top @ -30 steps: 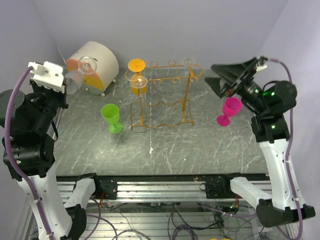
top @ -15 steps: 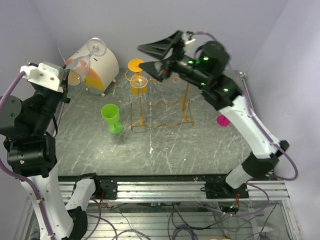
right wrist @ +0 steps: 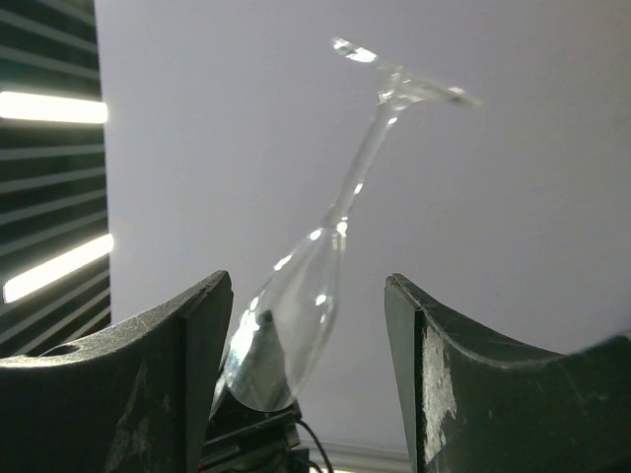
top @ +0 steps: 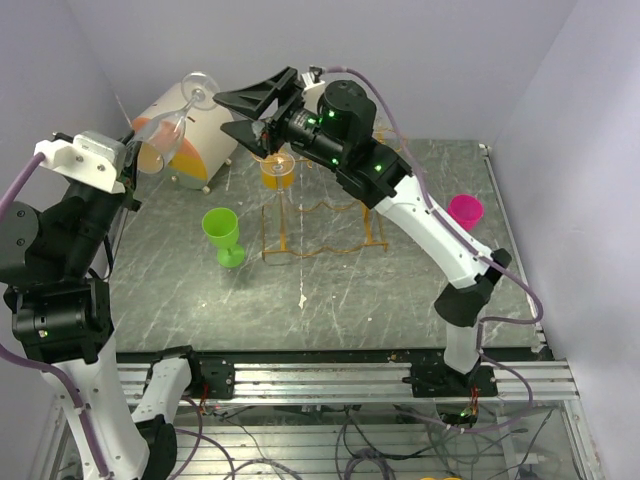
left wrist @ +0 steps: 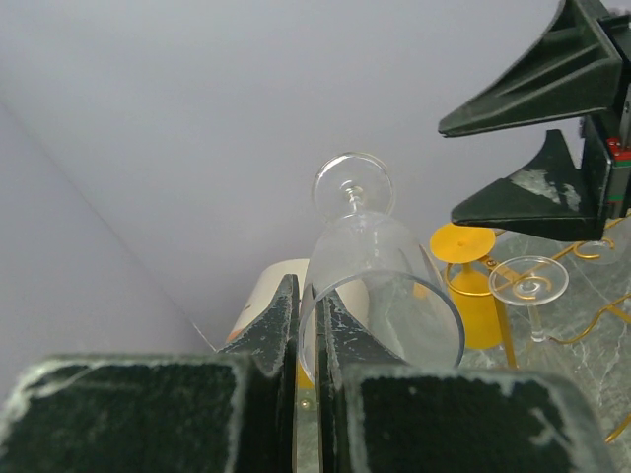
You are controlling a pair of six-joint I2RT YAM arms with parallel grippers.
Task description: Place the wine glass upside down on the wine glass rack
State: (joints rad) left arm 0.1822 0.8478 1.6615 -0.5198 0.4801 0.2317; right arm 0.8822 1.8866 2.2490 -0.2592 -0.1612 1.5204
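- The left gripper (left wrist: 307,296) is clamped on the rim of the wine glass (left wrist: 380,266), held tilted in the air with its foot up, left of the wine glass rack (top: 281,215).
- The right gripper (right wrist: 306,286) has its jaws apart, near the glass's raised foot; whether they touch it is unclear.
- The right arm hides part of the rack's top rail.

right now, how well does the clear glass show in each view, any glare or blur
Left wrist: wine glass fairly crisp, the near fingers soft and out of focus. Right wrist: only thin highlights trace the glass against the plain wall, with bright light strips at left. Top external: the glass is nearly see-through and hard to pick out.
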